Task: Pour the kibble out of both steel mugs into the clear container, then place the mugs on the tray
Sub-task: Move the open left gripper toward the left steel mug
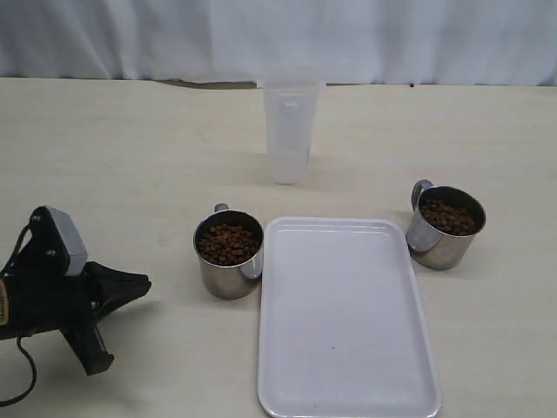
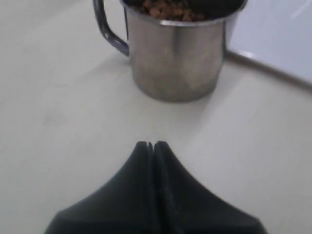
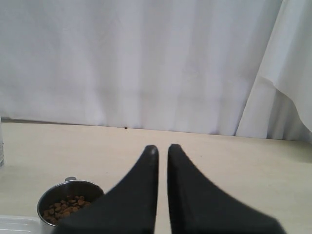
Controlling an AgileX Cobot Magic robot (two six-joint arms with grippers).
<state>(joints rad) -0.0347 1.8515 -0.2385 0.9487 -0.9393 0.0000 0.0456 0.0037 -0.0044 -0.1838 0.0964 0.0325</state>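
the left gripper (image 1: pixel 130 283) sits low over the table (image 1: pixel 130 157) with its two black fingers pressed together at the tips, holding nothing. straight ahead of those tips stands one steel mug (image 2: pixel 175 53), upright and full of brown kibble (image 1: pixel 227 243). a strip of bare table lies between tips and mug, so they are apart. the mug's loop handle sticks out to one side of the approach line, on the side that faces the clear cup (image 1: pixel 289 131). just past the mug, on its far side from the gripper, runs the long edge of the white tray (image 1: pixel 348 348). mug and tray edge are very near; whether they touch cannot be told.

the right gripper (image 3: pixel 162 148) is outside the exterior view. in its own camera the fingers stand together with only a thin slit between the tips, and nothing is in them. the second mug (image 3: pixel 68 207) is lower than the tips and off to the side, also upright with kibble inside, well apart from them.

the clear cup stands upright beyond the tray's short far edge, between the two mugs and farther back. the tray has nothing on it — open table surrounds the cup on every side, and the second mug is right beside the tray's other long edge.
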